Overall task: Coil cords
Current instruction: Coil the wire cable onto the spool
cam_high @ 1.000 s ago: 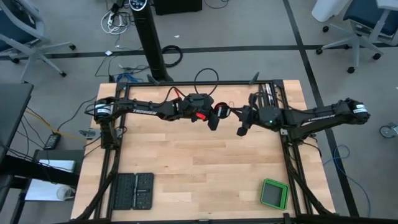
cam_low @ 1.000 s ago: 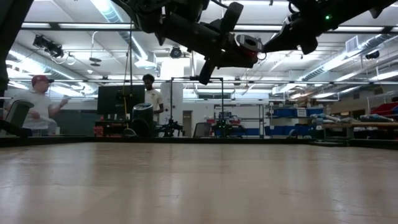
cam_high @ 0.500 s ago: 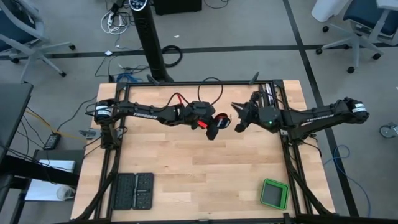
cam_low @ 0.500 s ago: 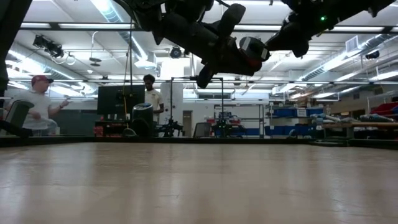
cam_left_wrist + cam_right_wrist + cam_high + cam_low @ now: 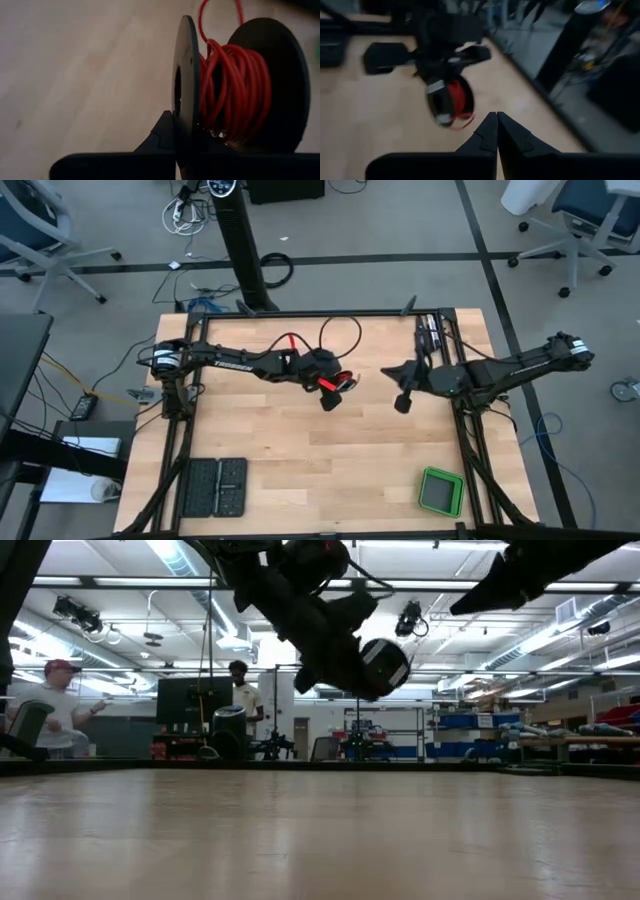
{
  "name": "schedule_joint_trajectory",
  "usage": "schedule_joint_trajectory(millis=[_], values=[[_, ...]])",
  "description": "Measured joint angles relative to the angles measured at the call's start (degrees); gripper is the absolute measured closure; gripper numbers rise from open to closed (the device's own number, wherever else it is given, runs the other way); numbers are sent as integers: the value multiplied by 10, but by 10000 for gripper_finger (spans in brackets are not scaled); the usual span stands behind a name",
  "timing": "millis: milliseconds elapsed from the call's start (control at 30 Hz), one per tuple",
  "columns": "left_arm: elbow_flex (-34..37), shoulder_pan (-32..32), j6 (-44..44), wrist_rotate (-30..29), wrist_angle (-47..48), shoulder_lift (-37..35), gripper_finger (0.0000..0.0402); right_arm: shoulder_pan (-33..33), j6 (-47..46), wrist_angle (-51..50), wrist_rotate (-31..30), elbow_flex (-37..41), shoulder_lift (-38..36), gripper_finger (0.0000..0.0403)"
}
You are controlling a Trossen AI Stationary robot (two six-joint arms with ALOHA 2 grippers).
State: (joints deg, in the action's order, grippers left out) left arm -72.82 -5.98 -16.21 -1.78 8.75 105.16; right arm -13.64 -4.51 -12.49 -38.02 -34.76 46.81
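Black fingers of the left end effector [image 5: 330, 393] clamp a dark spool [image 5: 240, 85] wound with the red-orange cord [image 5: 235, 90], held above the wooden table [image 5: 300, 470] near its middle. Just apart, the right end effector [image 5: 402, 402] hangs shut and empty.

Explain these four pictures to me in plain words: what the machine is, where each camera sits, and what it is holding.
This is a two-armed robot at a wooden table. One camera looks straight down, one sits level with the tabletop, and one rides on each wrist. The left gripper is shut on a black spool wound with thin red cord; a loose loop rises from it. The right gripper is shut, holds nothing, and hangs apart from the spool. On the table lie a green box and two black pads. People stand in the room behind.
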Motion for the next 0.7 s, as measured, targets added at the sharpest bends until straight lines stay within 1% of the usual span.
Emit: schedule_joint_trajectory(millis=[67,200,400,567,700], values=[[0,0,9,16,32,0,401,-1,-31,-21,26,0,8,400],[0,8,21,48,72,4,401,-1,-88,-45,50,0,35,401],[0,38,32,51,120,24,401,-3,-141,-49,62,0,64,397],[0,60,37,49,161,57,401,-3,-150,-37,69,0,63,401],[0,69,39,29,176,71,401,-3,-150,-29,73,0,60,399]])
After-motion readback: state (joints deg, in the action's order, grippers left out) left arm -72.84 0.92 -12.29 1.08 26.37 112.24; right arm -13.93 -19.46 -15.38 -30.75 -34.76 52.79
